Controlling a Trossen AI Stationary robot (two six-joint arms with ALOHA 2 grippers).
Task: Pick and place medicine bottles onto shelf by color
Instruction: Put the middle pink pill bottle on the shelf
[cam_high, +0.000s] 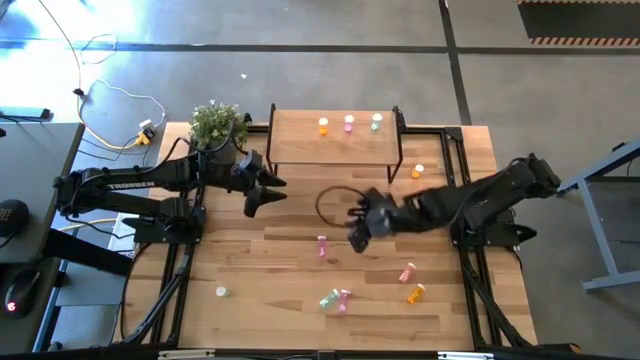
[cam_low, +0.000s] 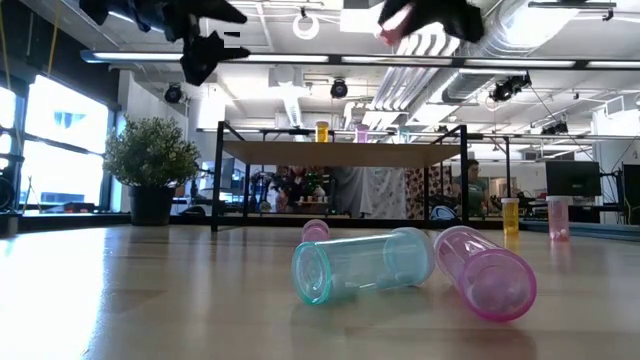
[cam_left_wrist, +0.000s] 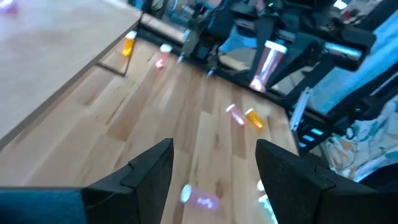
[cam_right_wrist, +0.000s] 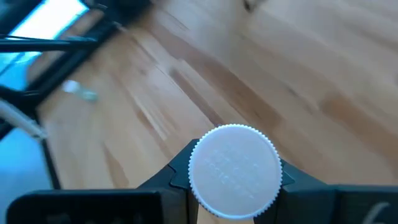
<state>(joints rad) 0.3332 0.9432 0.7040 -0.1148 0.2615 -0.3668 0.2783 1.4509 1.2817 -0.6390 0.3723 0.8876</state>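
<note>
My right gripper (cam_high: 357, 222) hangs above the table's middle, pinched tight on a small translucent pink bottle with a white ribbed cap (cam_right_wrist: 235, 170). My left gripper (cam_high: 262, 195), fingers spread and empty, waits just left of the low light-wood shelf on black legs (cam_high: 300, 145), where orange, pink and green bottles stand.

Left arm (cam_high: 130, 185): black jointed links, white lettering printed along the long upper segment, black base block. Right arm (cam_high: 480, 200): matching black links, bulky rounded joints. Left gripper (cam_left_wrist: 214, 180): two matte dark fingers, flat and angular, tapering to blunt tips.
</note>
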